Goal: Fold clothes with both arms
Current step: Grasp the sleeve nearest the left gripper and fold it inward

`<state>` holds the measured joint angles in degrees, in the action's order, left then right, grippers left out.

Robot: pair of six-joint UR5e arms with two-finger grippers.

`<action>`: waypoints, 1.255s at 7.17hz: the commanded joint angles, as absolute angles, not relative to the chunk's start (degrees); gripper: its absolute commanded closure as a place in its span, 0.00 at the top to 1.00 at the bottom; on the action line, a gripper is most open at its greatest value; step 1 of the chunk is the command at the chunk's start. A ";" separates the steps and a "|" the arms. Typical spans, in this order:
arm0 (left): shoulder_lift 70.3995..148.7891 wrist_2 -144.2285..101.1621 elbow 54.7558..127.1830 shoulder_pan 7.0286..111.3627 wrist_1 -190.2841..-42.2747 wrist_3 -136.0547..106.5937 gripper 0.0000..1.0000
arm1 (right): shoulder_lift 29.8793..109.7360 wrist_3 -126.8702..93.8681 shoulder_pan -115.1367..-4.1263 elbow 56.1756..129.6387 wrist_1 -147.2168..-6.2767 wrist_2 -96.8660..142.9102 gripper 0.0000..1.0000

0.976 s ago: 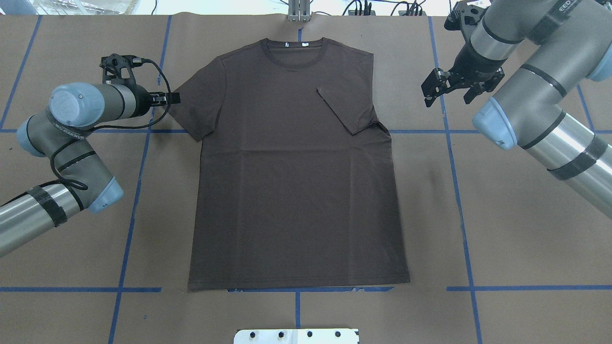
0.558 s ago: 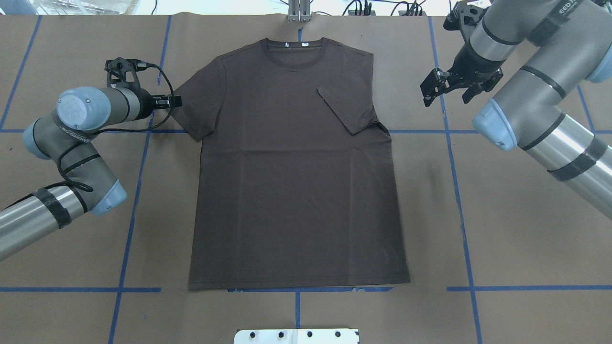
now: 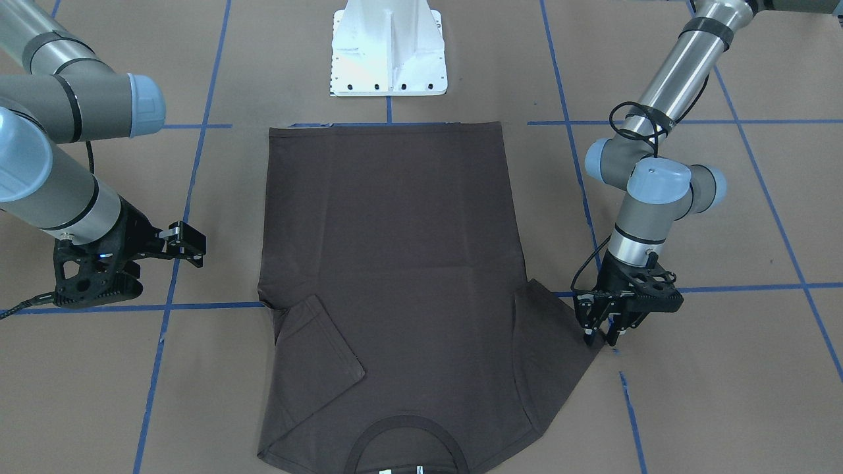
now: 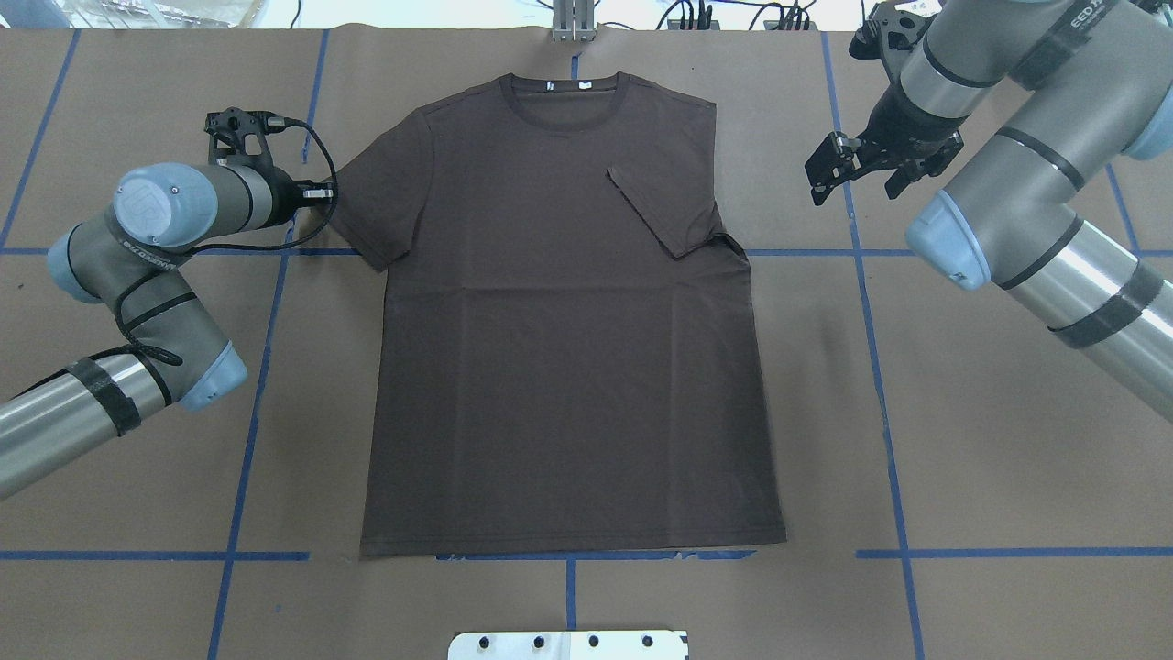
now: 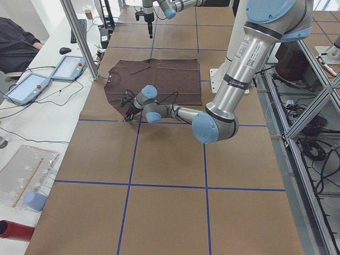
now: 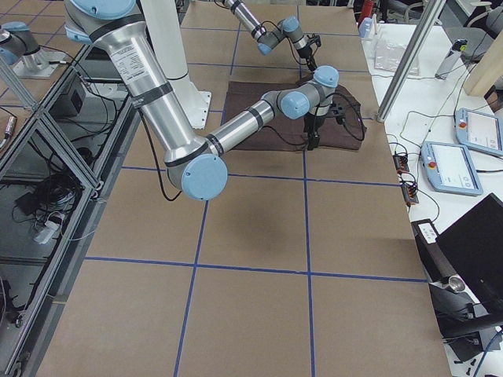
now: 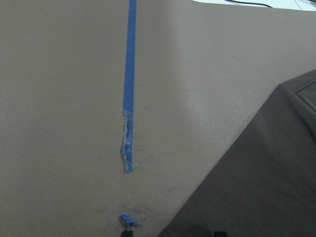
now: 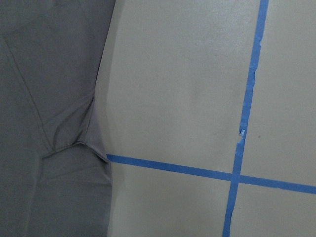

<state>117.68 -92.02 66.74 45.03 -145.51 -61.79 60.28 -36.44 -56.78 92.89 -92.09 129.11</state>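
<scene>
Overhead exterior shows the dark brown T-shirt (image 4: 568,367) spread flat in the middle of the table (image 4: 1008,458). Its ribbed collar (image 4: 564,103) lies at the far edge from me and its hem runs along the tape line nearest my white base block (image 4: 568,644). Small white neck tags (image 4: 585,85) show inside the collar. The sleeve on my right side (image 4: 660,211) is folded inward and lies on the chest. The sleeve on my left side (image 4: 376,215) lies spread out on the paper.

My left gripper (image 4: 325,192) is down at the outer corner of that spread sleeve. In my left wrist view the sleeve's edge runs diagonally into the bottom of the frame, where two dark tips show with a gap between them, so the jaws stand a little apart. I cannot tell whether they touch the cloth. My right gripper (image 4: 857,179) is off to the side of the folded shoulder, clear of the shirt, with its jaws spread wide.

My left arm (image 4: 165,206) reaches in low and bent from the side. My right arm (image 4: 1008,192) comes in from the opposite corner. Brown paper covers the table, crossed by blue tape lines (image 4: 247,440).
</scene>
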 commanded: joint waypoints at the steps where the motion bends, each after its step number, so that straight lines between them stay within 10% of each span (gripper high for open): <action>1: 117.77 -91.93 66.97 45.00 -144.84 -61.79 0.00 | 60.21 -37.00 -56.78 92.90 -92.02 129.11 1.00; 6: 128.29 -92.55 75.94 44.65 -120.45 -62.75 0.00 | 60.38 -37.09 -56.87 92.90 -92.02 129.11 1.00; 9: 144.28 -92.11 57.01 42.02 -120.58 -68.71 0.00 | 60.56 -37.09 -56.87 93.08 -92.02 129.11 1.00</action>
<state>138.16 -92.37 64.75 43.24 -120.42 -66.22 60.48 -37.07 -56.86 92.98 -92.02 129.15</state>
